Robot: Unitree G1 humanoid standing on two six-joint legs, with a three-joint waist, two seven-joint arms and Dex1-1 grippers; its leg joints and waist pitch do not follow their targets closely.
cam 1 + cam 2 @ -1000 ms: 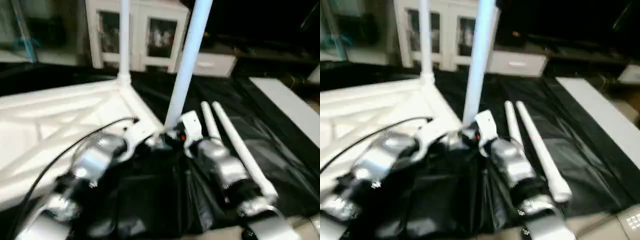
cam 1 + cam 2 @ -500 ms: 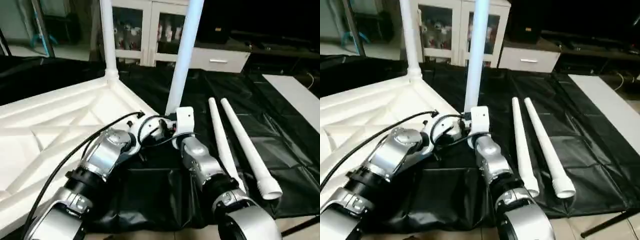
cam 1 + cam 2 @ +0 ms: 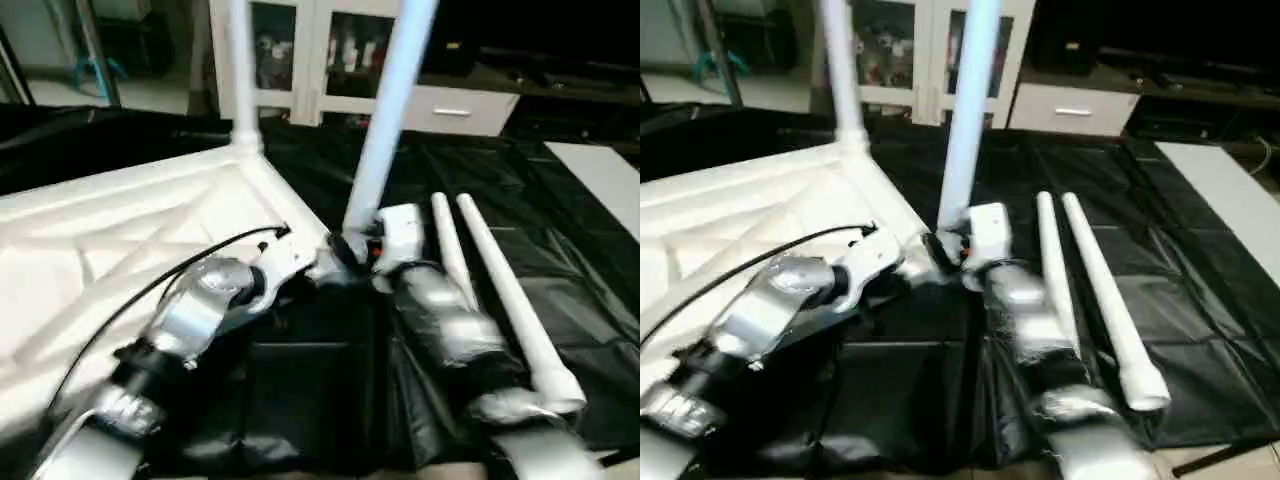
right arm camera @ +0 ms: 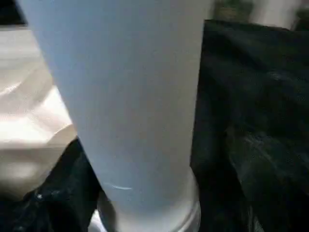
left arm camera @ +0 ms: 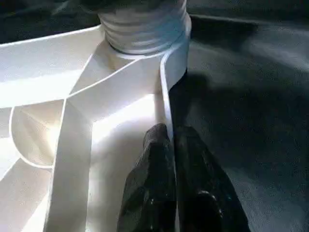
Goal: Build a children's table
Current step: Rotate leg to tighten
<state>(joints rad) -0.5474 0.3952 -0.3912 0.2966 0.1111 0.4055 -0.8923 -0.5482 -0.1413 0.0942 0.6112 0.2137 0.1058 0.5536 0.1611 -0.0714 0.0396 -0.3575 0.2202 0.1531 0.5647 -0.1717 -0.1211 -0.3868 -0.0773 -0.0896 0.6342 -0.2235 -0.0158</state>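
black cloth (image 3: 560,250), leg (image 3: 385,130) top cropped

Left gripper (image 5: 169,145) jaws together.

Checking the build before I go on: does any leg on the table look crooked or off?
The near leg, standing in the corner socket by the grippers, leans right toward its top, while the far leg stands straight in its socket. Two more legs lie loose on the black cloth.
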